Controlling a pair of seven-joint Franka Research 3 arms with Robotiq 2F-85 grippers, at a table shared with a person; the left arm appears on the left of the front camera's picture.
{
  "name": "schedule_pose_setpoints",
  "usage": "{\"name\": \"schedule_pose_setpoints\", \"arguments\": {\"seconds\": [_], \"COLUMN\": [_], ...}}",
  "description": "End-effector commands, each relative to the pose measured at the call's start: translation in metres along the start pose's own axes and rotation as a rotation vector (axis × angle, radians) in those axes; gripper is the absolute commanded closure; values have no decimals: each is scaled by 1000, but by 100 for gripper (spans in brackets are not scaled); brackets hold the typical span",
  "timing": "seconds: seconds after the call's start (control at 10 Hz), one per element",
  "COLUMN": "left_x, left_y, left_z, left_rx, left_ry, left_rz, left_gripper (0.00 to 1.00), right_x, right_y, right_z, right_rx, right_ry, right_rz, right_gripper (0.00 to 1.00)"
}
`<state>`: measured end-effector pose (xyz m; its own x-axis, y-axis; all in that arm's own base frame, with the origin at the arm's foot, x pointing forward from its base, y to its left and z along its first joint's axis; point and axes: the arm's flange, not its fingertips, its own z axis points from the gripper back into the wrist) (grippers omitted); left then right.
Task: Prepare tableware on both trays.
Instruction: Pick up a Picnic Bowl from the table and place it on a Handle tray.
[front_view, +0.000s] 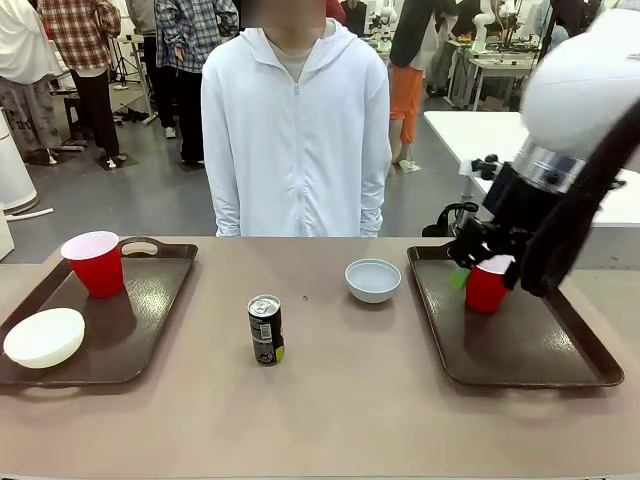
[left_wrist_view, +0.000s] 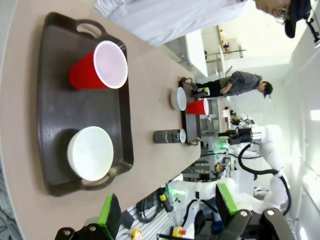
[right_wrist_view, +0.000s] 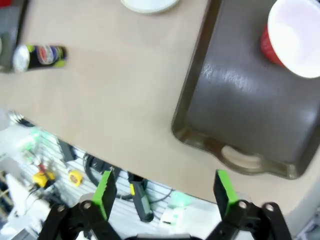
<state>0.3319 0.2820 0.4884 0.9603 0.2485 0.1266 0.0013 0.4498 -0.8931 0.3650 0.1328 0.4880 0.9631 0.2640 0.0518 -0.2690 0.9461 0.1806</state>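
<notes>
On the left tray (front_view: 150, 300) (left_wrist_view: 55, 75) stand a red cup (front_view: 95, 262) (left_wrist_view: 97, 66) and a white bowl (front_view: 45, 337) (left_wrist_view: 91, 152). A black can (front_view: 265, 329) (left_wrist_view: 169, 136) (right_wrist_view: 39, 56) stands upright mid-table, with a pale grey-blue bowl (front_view: 373, 280) (right_wrist_view: 149, 4) beyond it. The right tray (front_view: 520, 340) (right_wrist_view: 240, 100) carries a second red cup (front_view: 487, 290) (right_wrist_view: 292, 37). My right gripper (front_view: 470, 268) (right_wrist_view: 165, 192) hovers open by that cup, holding nothing. In its own view my left gripper (left_wrist_view: 167, 207) is open and empty, well clear of the left tray.
A person in a white hooded jacket (front_view: 295, 130) stands at the table's far edge, hands out of sight. Bare tabletop (front_view: 350, 400) lies between the trays and along the near edge. Other people and tables fill the background.
</notes>
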Motion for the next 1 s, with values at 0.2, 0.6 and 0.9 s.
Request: {"name": "schedule_pose_setpoints", "arguments": {"seconds": [0.2, 0.6, 0.9], "left_x": [0, 0, 0], "left_y": [-2, -2, -2], "left_z": [3, 3, 3], "left_rx": [-11, -11, -11], "left_ry": [-1, -1, -1], "left_rz": [-7, -7, -7], "left_gripper": [0, 0, 0], "right_x": [131, 191, 176], "right_y": [36, 36, 33], "right_z": [16, 0, 8], "right_rx": [-202, -95, -179], "right_ry": [116, -29, 30], "right_rz": [-89, -135, -125], "right_gripper": [0, 0, 0]}}
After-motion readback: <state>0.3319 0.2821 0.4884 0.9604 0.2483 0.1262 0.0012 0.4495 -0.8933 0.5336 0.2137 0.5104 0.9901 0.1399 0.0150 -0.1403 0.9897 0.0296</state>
